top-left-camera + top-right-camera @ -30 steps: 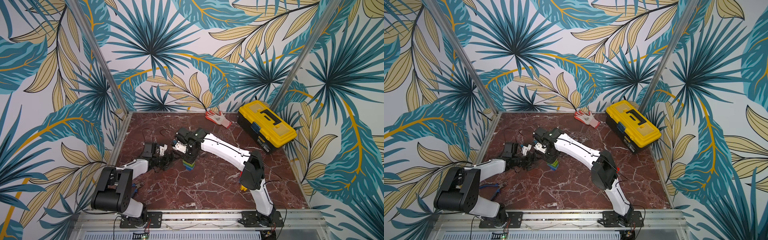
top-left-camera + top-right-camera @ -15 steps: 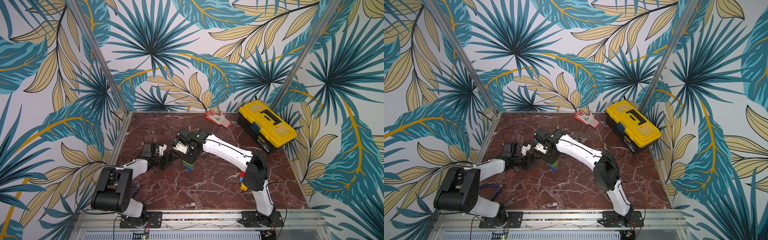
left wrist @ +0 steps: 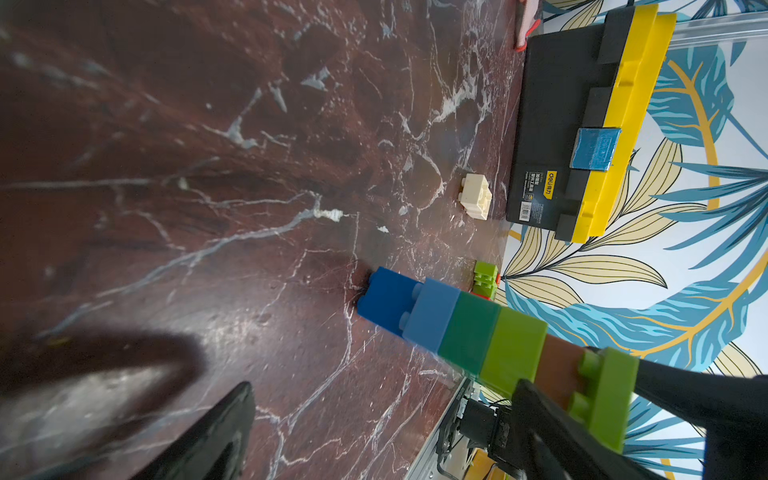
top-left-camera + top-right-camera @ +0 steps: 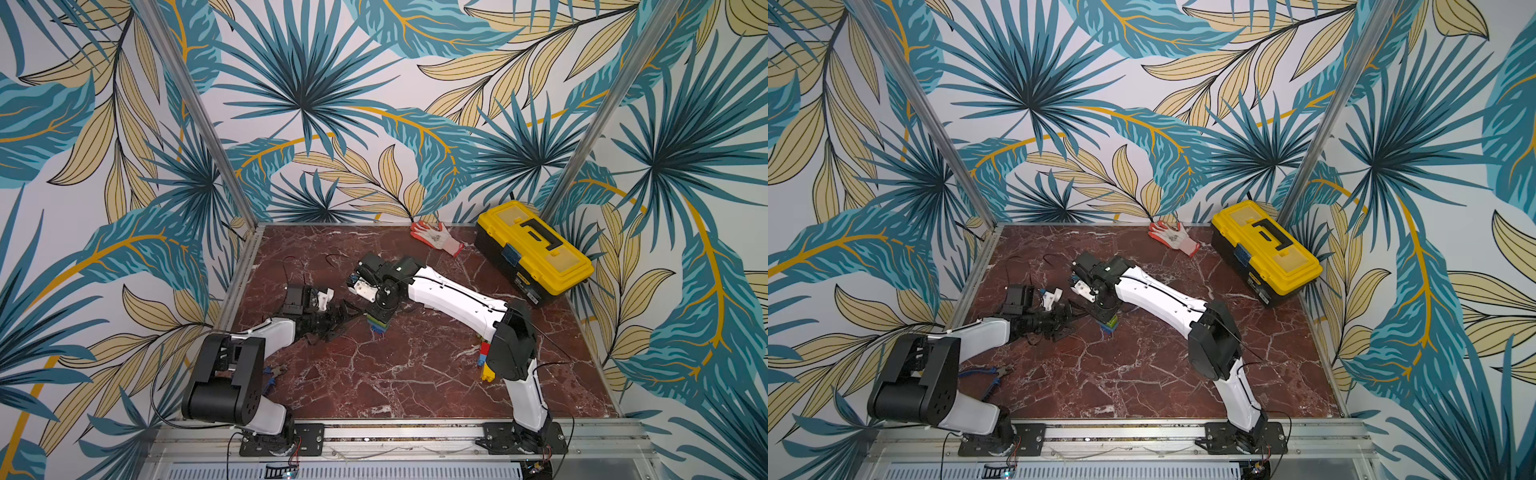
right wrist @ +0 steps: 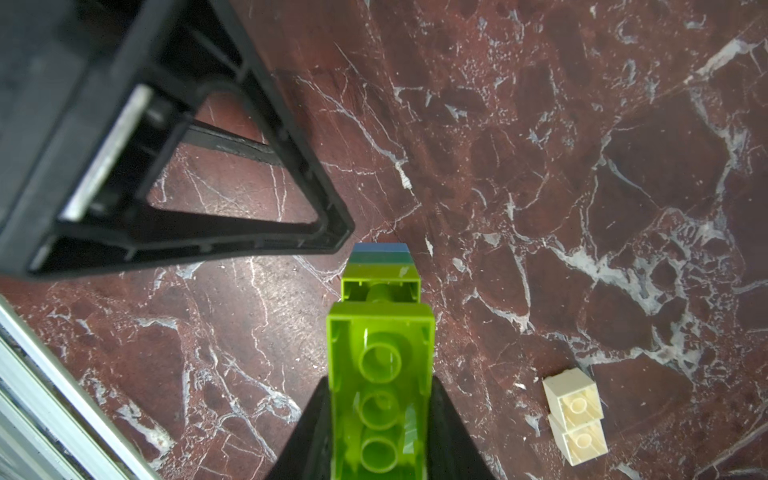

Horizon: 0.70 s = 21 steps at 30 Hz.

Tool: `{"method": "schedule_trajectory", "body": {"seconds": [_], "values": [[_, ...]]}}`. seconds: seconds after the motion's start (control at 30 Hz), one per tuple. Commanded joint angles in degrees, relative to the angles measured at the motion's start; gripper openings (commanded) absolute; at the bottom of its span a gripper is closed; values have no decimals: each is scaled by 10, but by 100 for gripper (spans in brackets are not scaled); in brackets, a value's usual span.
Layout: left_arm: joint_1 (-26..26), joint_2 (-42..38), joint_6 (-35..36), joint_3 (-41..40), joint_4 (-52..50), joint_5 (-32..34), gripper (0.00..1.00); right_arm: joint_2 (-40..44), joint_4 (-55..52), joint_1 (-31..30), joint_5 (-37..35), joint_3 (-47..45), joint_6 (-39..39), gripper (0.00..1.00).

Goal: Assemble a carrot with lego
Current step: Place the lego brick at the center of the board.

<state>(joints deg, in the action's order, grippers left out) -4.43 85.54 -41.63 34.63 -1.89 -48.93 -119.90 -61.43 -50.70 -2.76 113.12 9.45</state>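
The right gripper [image 5: 380, 415] is staying clamped on the lime brick [image 5: 380, 361] atop the lego stack [image 4: 378, 325] on the table [image 4: 395, 374]. Its whole arm is shifting, so seating is likely continuing. The left gripper [image 4: 338, 318] is waiting wide open alongside

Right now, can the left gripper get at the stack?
Probably yes: the left gripper is open beside the stack, with bare table between. The right gripper, holding a lime brick, is only at its top.
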Motion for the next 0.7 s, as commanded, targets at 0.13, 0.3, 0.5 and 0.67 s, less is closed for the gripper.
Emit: {"method": "schedule_trajectory", "body": {"seconds": [0.13, 0.3, 0.5, 0.67], "values": [[5, -2, 1, 4, 8, -5, 97, 3, -37, 2, 38, 16, 18, 34], [5, 1, 2, 6, 8, -5, 97, -13, -55, 5, 51, 24, 28, 36], [5, 3, 2, 7, 8, -4, 97, -14, -61, 5, 78, 9, 45, 37], [5, 5, 2, 6, 8, -3, 97, 1, -45, 4, 78, -26, 72, 37]]}}
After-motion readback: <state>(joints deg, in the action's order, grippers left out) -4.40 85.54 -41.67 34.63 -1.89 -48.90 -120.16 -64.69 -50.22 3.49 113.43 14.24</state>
